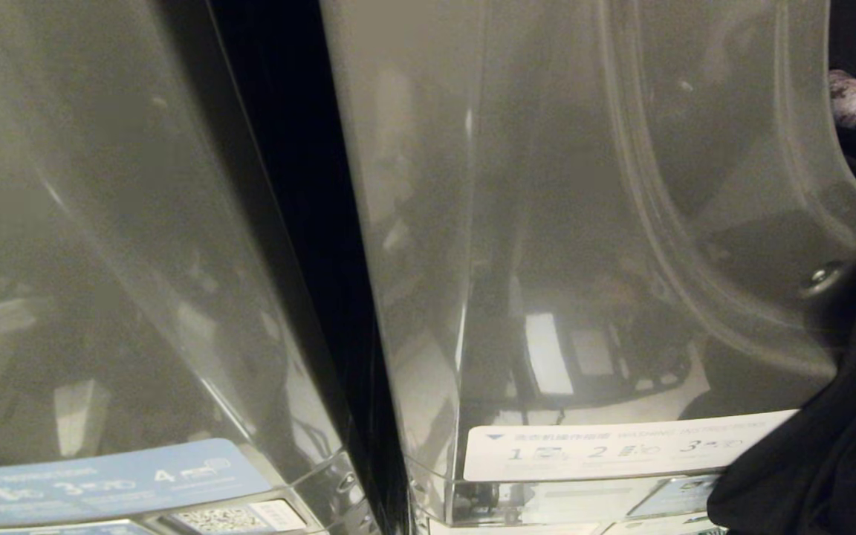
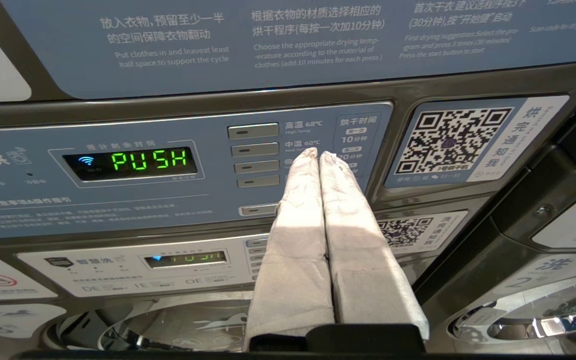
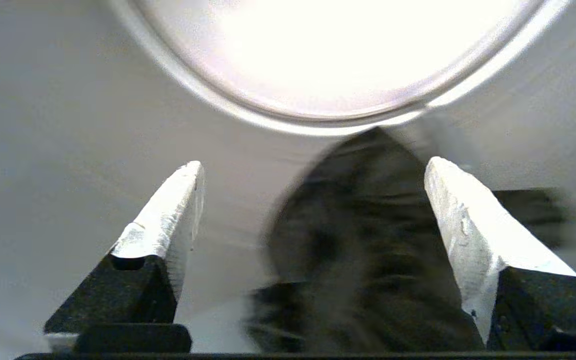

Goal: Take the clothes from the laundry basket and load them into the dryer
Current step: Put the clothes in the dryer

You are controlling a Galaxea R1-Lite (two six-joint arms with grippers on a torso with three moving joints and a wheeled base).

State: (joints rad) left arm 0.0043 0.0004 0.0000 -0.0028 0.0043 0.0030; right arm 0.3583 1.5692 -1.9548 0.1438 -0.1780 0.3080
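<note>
Item: right gripper (image 3: 313, 165), jaws spread wide inside the drum (image 3: 68, 125), dark garment (image 3: 363, 260) loose between them; let it drop clear before withdrawing; left gripper (image 2: 318, 157) closed, parked.

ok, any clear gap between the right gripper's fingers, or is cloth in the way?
Right gripper stands open. Bare gap runs beside one finger; dark garment crowds the space against the other finger. Left gripper is shut before the control panel.

white tapered fingers (image 3: 468, 225), black mounts
</note>
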